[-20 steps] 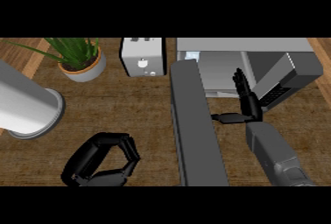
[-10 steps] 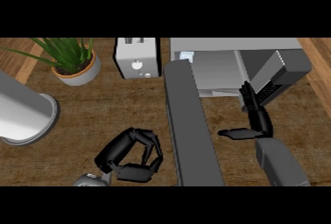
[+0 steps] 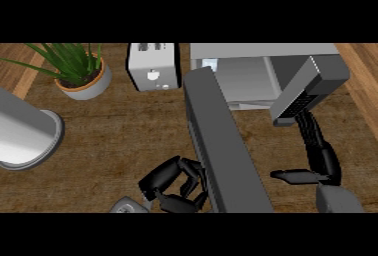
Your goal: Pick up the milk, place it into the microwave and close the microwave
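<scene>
Far back inside the one open microwave [image 3: 258,50], one milk [image 3: 210,64] peeks out, axis unclear. Left robot hand [image 3: 176,185] clenched beside the door [image 3: 221,150]; right robot hand [image 3: 321,157] released, fingers straight.

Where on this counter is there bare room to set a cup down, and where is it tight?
The widest bare wood lies between the plant pot, toaster, grey cylinder and open microwave door. A narrower strip sits between the door and the right hand. It is crowded around the left hand, beside the door.
</scene>
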